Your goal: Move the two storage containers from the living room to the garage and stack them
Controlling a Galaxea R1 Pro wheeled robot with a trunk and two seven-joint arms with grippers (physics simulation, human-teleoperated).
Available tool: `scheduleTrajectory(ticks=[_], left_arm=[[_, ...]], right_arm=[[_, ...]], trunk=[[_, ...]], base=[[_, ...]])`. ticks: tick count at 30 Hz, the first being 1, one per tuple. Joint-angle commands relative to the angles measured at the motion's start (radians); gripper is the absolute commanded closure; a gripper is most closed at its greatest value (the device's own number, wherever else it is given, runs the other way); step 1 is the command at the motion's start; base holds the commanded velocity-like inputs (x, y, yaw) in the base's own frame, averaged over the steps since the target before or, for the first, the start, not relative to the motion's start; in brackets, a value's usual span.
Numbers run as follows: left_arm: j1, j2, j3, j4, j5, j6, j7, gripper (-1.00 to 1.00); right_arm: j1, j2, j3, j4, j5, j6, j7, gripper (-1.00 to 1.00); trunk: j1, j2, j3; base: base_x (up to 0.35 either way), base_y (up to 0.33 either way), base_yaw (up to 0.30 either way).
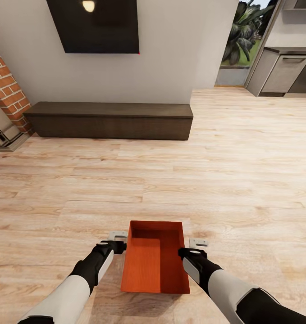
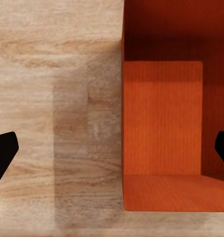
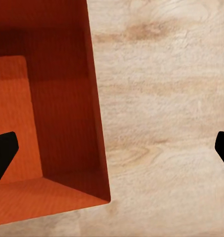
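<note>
Both sets of jaws look spread wide from what we can see, and neither one is clamped on anything. From the head view, our left gripper (image 1: 117, 236) sits just beside the left wall of the orange-red storage container (image 1: 155, 263), and our right gripper (image 1: 198, 243) sits just beside its right wall, so the box is between the two arms, low in the middle of the view. We can't tell from up here whether either gripper actually touches the walls. The container is open-topped and sits on the light wood plank floor (image 1: 180, 180) of the living room, well apart from the long dark low cabinet (image 1: 110, 119) against the beige wall (image 1: 171, 54). A dark panel (image 1: 94, 24) hangs on that wall above the cabinet, there's a brick column (image 1: 6, 90) at far left, and a doorway at upper right shows green plants outside, with grey kitchen units (image 1: 283, 72) to its right. Over on the left wrist view, the two dark fingertips (image 2: 3, 153) stand far apart, one over bare planks and the other over the container's (image 2: 163, 133) inside, so they straddle its wall. Right wrist view is the same deal: fingertips (image 3: 2, 155) wide apart, one over the container (image 3: 62, 98), the other over the floor.
</note>
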Motion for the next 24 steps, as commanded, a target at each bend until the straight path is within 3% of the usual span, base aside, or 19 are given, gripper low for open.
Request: scheduleTrajectory(ticks=[1, 5, 10, 24], left_arm=[[0.000, -0.001, 0.001, -0.002, -0.006, 0.006, 0.002, -1.00], [0.000, -0.008, 0.003, -0.018, -0.005, 0.022, 0.002, -1.00], [0.000, -0.016, 0.002, -0.051, -0.002, 0.112, 0.003, -1.00], [0.000, -0.012, 0.000, -0.061, -0.003, 0.118, 0.003, -1.00]], right_arm=[[0.000, 0.000, 0.008, -0.002, -0.003, 0.009, -0.007, -1.00], [0.000, 0.002, 0.009, -0.003, -0.003, 0.011, -0.007, -1.00], [0.000, 0.001, 0.009, -0.003, -0.003, 0.011, -0.003, -1.00], [-0.001, 0.003, 0.010, -0.003, -0.003, 0.015, -0.009, -1.00]], trunk=[[0.000, 0.000, -0.001], [0.000, 0.000, -0.001], [0.011, -0.021, -0.010], [0.050, -0.091, -0.041]], base=[[0.000, 0.000, 0.000], [0.000, 0.000, 0.000], [0.000, 0.000, 0.000], [0.000, 0.000, 0.000]])
